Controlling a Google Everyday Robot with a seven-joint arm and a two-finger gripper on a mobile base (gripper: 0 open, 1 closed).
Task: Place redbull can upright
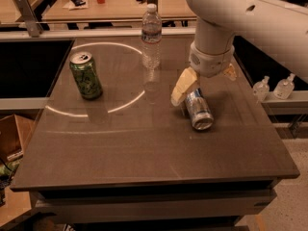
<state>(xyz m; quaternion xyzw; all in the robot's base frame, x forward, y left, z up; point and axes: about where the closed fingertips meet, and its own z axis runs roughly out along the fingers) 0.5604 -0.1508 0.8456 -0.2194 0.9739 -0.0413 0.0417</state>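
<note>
The redbull can (pixel 199 110) lies on its side on the dark table (pixel 144 153), right of centre, with its silver top facing the front edge. My gripper (pixel 203 87) hangs from the white arm right over the can's far end. Its cream fingers (pixel 183 86) are spread apart, one to the left of the can and one to the right behind it. The jaws are open and straddle the can's far end. I cannot tell whether they touch it.
A green can (pixel 86 75) stands upright at the left of the table. A clear water bottle (pixel 151 36) stands at the back centre. Small bottles (pixel 274 86) sit on a ledge off the right edge. A wooden table (pixel 120 4) is behind.
</note>
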